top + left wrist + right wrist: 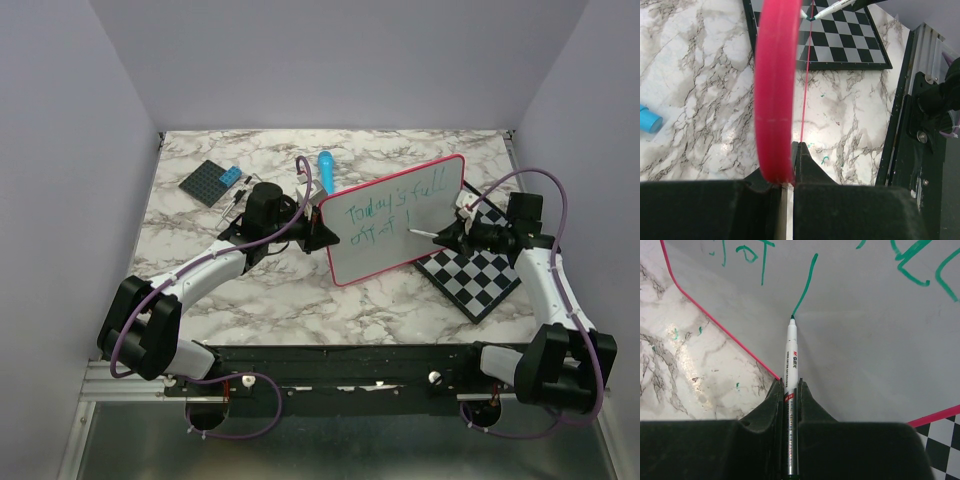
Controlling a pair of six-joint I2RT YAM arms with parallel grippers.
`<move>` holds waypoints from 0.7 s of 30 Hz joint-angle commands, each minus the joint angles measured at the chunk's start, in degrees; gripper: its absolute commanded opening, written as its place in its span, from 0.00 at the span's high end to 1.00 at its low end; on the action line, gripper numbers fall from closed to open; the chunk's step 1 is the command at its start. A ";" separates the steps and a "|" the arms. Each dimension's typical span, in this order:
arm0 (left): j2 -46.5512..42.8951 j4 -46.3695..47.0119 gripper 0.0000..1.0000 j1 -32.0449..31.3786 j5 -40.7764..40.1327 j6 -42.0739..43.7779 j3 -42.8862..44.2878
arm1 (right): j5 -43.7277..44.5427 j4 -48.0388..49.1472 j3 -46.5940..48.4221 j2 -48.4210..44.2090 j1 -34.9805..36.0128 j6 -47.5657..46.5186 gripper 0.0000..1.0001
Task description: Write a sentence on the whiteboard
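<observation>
- Worktop (250, 300): marble-patterned surface. Small green marker flecks (824, 160) show on it in the left wrist view.
- Whiteboard (400, 235): pink-rimmed. It is raised off the worktop and tilted, with its writing face towards the camera. It stands right of centre, with its lower right corner over the chessboard.
- Left gripper (328, 232): closed on the left edge of the whiteboard. The left wrist view shows the pink rim (774, 100) edge-on, clamped between the black fingers (807, 162).
- Right gripper (452, 236): closed narrowly on a white marker (422, 233). The barrel sits between both fingers, as the right wrist view confirms (791, 355).
- Marker tip: touching the board face at the lower end of a fresh green stroke (806, 287).
- Sentence (392, 203): green handwriting in two lines. The upper line reads "Today's full". The lower line is short, and "off of" and the single stroke after it can be made out.
- Chessboard (482, 278): black-and-white checkered, lying flat near the right edge of the worktop, partly behind the whiteboard and the right gripper.
- Blue cylinder (326, 168): lying near the far edge, about midway along it, apart from the whiteboard.
- Dark studded plate (210, 183): lying towards the far left corner, with a light blue piece (232, 176) on its right part.
</observation>
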 commanded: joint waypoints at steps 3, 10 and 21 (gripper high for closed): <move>2.26 -9.74 1.00 -0.65 -4.04 4.58 -0.81 | 0.39 -2.02 0.78 0.50 0.32 -2.07 0.99; 2.26 -9.74 1.00 -0.65 -3.95 4.58 -0.81 | -2.17 -1.84 4.65 -0.64 0.33 1.18 1.00; 2.08 -9.74 1.00 -0.65 -3.86 4.58 -0.81 | -2.43 -0.79 6.32 1.38 0.33 3.03 1.00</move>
